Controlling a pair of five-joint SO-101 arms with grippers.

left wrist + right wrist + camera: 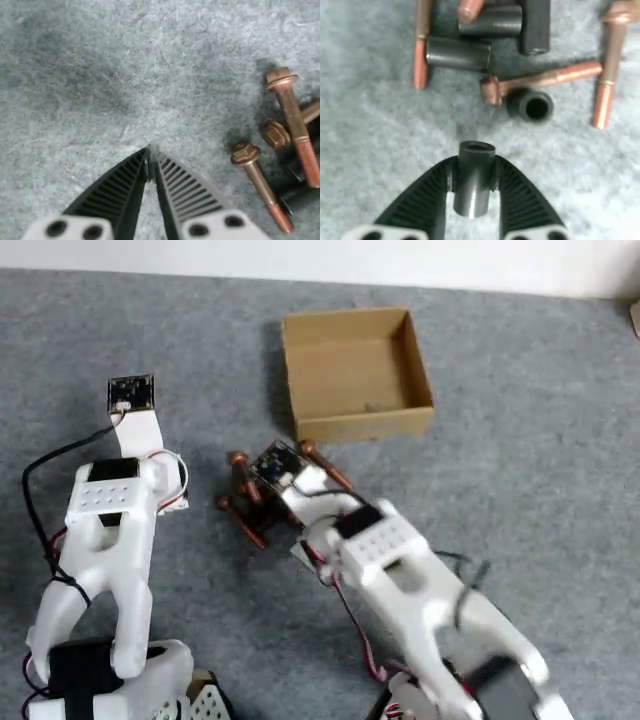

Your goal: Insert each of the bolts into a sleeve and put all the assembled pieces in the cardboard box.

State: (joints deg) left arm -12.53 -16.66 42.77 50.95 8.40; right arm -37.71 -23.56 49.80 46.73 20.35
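My right gripper (474, 163) is shut on a dark sleeve (472, 180), held just above the grey carpet. Beyond it lies the pile: several copper bolts, one (547, 78) closest, and several dark sleeves, one (535, 106) facing open end on, another (457, 52) lying flat. In the high view the right arm (390, 550) hangs over this pile of bolts (240, 502), just in front of the cardboard box (365, 424), which holds nothing. My left gripper (151, 151) is shut with nothing in it, low over bare carpet, with three bolts (292, 125) off to one side.
The left arm (110, 520) stands to the left of the pile. Grey carpet covers the table, with open room to the box's right and behind the left arm. A white wall edge runs along the far side.
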